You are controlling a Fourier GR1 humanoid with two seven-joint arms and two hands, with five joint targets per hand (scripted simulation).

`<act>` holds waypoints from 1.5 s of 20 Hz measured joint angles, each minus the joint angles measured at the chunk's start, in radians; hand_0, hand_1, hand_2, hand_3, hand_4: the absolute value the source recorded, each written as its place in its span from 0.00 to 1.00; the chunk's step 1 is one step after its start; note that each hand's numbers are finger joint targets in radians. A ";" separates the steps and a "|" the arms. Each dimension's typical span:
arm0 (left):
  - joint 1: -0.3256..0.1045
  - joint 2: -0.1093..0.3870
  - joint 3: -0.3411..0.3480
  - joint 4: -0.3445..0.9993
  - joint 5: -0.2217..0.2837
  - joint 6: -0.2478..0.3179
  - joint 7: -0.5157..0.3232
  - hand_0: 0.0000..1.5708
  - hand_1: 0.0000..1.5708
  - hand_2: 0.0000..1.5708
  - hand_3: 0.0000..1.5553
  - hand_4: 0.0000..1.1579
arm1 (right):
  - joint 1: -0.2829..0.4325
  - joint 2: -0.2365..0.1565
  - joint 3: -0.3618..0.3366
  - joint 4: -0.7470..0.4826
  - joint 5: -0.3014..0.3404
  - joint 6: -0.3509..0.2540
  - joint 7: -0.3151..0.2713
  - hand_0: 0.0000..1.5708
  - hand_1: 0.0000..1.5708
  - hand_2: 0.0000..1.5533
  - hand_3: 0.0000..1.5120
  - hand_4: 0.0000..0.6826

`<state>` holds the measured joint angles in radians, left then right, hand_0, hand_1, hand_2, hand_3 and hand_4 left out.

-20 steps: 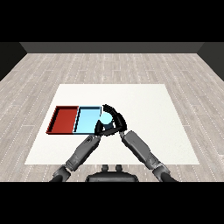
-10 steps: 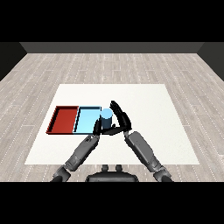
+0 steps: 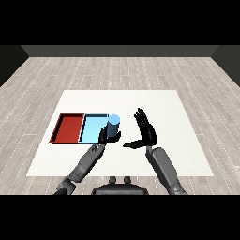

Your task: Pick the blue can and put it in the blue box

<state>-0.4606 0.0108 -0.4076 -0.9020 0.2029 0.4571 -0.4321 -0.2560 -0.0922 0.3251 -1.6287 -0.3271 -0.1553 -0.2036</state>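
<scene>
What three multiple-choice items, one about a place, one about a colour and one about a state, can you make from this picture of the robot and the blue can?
1. Where is the blue can?
A. At the right edge of the light blue tray
B. In the red tray
C. At the table's far right corner

2. What colour is the tray on the left?
A. Green
B. Red
C. Yellow

3. How is the right hand?
A. Curled round the can
B. Lying flat inside a tray
C. Open, apart from the can

Answers: 1 A, the can is held at that tray's right edge, in the left hand. 2 B, the left tray is red. 3 C, its fingers are straight, with bare table between it and the can.
</scene>
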 measured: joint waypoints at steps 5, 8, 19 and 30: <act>0.000 0.044 0.038 -0.011 -0.014 -0.020 0.042 1.00 1.00 1.00 0.97 0.98 | 0.084 -0.049 -0.098 -0.116 -0.055 0.023 0.001 0.00 0.00 0.00 0.00 0.00; -0.017 0.092 0.075 0.019 -0.021 -0.035 0.057 1.00 1.00 1.00 0.96 0.99 | 0.150 -0.078 -0.151 -0.157 -0.077 0.042 -0.019 0.00 0.00 0.00 0.00 0.00; -0.125 0.255 0.249 0.294 0.000 -0.095 0.178 1.00 1.00 1.00 0.96 0.92 | 0.195 -0.113 -0.250 -0.145 -0.090 0.062 -0.023 0.00 0.00 0.00 0.00 0.00; -0.312 0.224 0.259 0.706 -0.104 -0.044 0.283 0.97 0.97 0.89 0.73 0.78 | 0.143 -0.068 -0.275 0.014 -0.077 0.074 -0.068 0.00 0.00 0.00 0.00 0.00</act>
<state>-0.7731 0.2352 -0.1488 -0.1957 0.0992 0.4132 -0.1487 -0.1128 -0.1603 0.0497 -1.6145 -0.4045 -0.0811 -0.2711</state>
